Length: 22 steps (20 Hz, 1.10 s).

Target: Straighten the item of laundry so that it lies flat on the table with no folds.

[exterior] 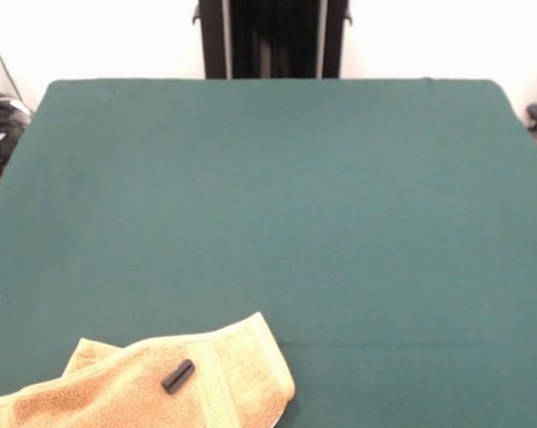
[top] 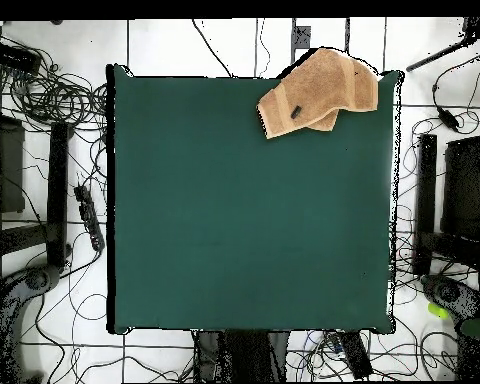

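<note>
Towel (exterior: 152, 383) sat at the near-left corner of the green desk (exterior: 277, 205) in the front view; in the overhead view the same towel (top: 319, 95) was at the top-right corner of the desk (top: 244, 220), with one end hanging past the desk edge. It was not flat: the cloth bent into a crooked shape, with an edge doubled over and a flap sticking out from under it on one side. The ribbed band showed near the end that lay on the desk. A small black cylinder (exterior: 177, 375) rested on top of the towel, seen also from above (top: 296, 111).

The gripper was not visible in either view, so I cannot tell whether the jaws were apart or together; only the dark pedestal (exterior: 273, 40) showed at the far side.

Judgement on progress: the task looked barely started or not started. Left to do, as far as the views show: bring the towel fully onto the desk, open the doubled edge, pull the corners out, smooth the bend. The cylinder on the cloth could get in the way of a pull.
</note>
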Motion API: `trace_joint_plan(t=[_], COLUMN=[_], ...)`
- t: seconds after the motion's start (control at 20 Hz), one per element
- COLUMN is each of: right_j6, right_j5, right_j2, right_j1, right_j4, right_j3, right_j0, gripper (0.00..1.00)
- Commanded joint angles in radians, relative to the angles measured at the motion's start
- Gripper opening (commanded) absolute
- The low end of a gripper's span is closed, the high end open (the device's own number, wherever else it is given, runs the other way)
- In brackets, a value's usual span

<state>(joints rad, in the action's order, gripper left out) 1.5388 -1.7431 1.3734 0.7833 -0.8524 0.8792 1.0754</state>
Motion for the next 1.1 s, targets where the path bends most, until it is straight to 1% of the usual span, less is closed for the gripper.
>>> trace_joint_plan(t=[0.05,0.1,0.25,0.35,0.55,0.7,0.9,0.95,1.0,1.1], right_j6=[0.151,0.164,0.2,0.191,0.177,0.182,0.182,0.178,0.181,0.155], right_j5=[-0.101,-0.079,-0.033,-0.05,-0.124,-0.164,-0.205,-0.212,-0.188,-0.182], right_j2=[-0.206,-0.221,-0.25,-0.272,-0.323,-0.344,-0.36,-0.36,-0.38,-0.39], right_j1=[0.002,0.008,0.003,-0.002,-0.005,-0.021,-0.045,-0.05,-0.04,-0.051], right_j4=[0.009,0.009,0.024,0.021,-0.029,-0.074,-0.107,-0.112,-0.08,-0.058], right_j3=[0.027,0.039,0.032,0.002,-0.098,-0.189,-0.286,-0.303,-0.264,-0.27], right_j0=[-0.173,-0.177,-0.205,-0.234,-0.322,-0.393,-0.464,-0.474,-0.451,-0.445], gripper=[0.0,0.0,0.0,0.0,0.0,0.0,0.0,0.0,0.0,0.0])
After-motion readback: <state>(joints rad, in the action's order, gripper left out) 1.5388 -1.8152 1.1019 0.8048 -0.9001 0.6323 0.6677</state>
